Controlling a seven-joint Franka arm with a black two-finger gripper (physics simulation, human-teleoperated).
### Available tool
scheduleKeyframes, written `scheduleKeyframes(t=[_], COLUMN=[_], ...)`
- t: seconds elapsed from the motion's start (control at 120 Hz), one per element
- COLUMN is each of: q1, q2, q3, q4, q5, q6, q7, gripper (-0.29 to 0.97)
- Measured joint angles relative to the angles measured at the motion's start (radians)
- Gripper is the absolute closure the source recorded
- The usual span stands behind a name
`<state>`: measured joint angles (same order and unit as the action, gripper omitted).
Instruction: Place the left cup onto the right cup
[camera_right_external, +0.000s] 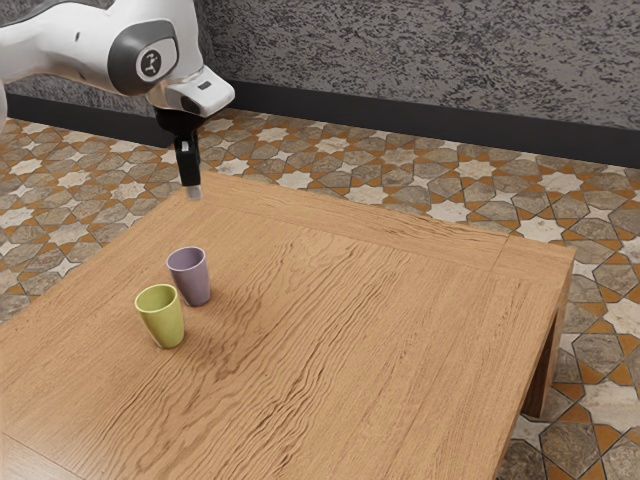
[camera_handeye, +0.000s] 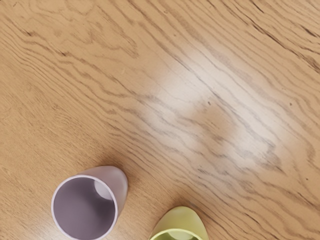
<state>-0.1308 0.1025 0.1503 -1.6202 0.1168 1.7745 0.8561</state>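
Wooden table (camera_right_external: 380, 330): bears both cups.
Franka arm (camera_right_external: 100, 45): white, over the table's far edge.
Claw (camera_right_external: 192, 186): black, pointing down, raised, holding nothing; how far open, cannot tell.
Purple cup (camera_right_external: 189, 275) (camera_handeye: 87, 202): upright, below the claw.
Green cup (camera_right_external: 161, 314) (camera_handeye: 179, 227): upright, just beside the purple cup, farther from the claw.

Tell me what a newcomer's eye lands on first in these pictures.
Two small cups stand upright and close together toward the exterior view's left on the wooden table. A green cup is nearer the camera and a purple cup is just behind it. The white arm reaches in from the upper left and hangs over the table's far edge, well above both cups.
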Motion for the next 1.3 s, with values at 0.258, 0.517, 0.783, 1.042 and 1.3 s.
scheduleKeyframes(t=[0.258,0.517,0.783,1.042,1.3], q1=[0.004,0.014,0.028,0.067,0.104], q2=[0.017,0.035,0.031,0.049,0.068], q3=[0.005,0.012,0.012,0.013,0.013], q4=[-0.003,-0.025,-0.09,-0.13,-0.151], q5=[0.001,0.01,0.007,0.009,0.016], q6=[0.011,0.032,0.042,0.081,0.092], q7=[0.002,0.039,0.061,0.077,0.09], gripper=[0.0,0.0,0.0,0.0,0.0])
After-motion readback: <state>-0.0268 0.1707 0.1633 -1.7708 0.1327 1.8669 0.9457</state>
